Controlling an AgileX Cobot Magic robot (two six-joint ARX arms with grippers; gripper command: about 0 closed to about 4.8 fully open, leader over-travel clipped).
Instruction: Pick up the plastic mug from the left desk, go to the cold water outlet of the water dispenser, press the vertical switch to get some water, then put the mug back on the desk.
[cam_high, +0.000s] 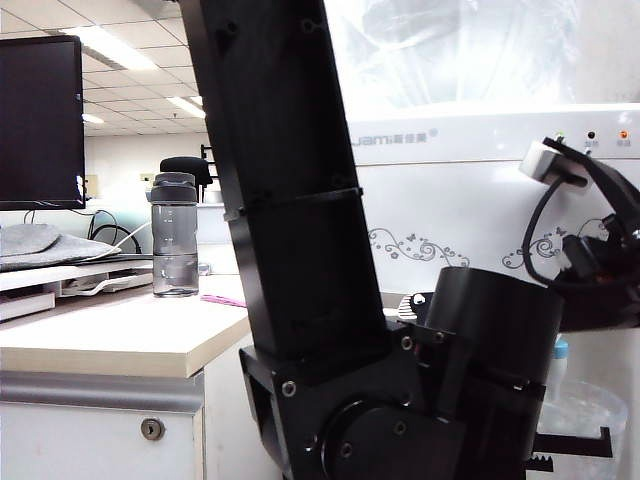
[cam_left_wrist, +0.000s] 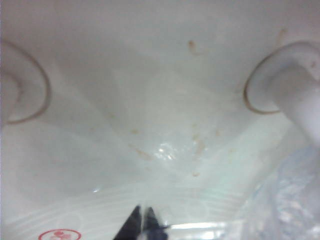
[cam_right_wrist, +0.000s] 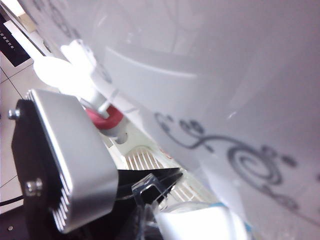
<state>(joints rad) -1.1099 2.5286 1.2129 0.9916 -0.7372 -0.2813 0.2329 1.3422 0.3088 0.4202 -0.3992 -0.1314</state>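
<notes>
The clear plastic mug (cam_high: 592, 415) hangs under the blue-collared cold water outlet (cam_high: 561, 349) of the white water dispenser (cam_high: 450, 200). My left gripper (cam_left_wrist: 143, 220) reaches across to it. Its tips are shut together, seemingly on the mug's thin clear handle (cam_right_wrist: 150, 187). A toothed black finger (cam_high: 570, 445) lies against the mug's side. In the left wrist view the crinkly mug (cam_left_wrist: 295, 200) sits blurred below a white tap stem (cam_left_wrist: 300, 95). My right arm (cam_high: 600, 270) hovers over the outlet, its fingers hidden. The vertical switch is hidden. The left desk (cam_high: 110, 340) stands at the left.
A smoky-grey bottle (cam_high: 175, 235) and a dark monitor (cam_high: 40, 120) stand on the desk. My left arm (cam_high: 290, 200) fills the middle of the exterior view. The red-collared tap (cam_right_wrist: 105, 117) and the drip-tray grille (cam_right_wrist: 145, 160) lie beside the mug.
</notes>
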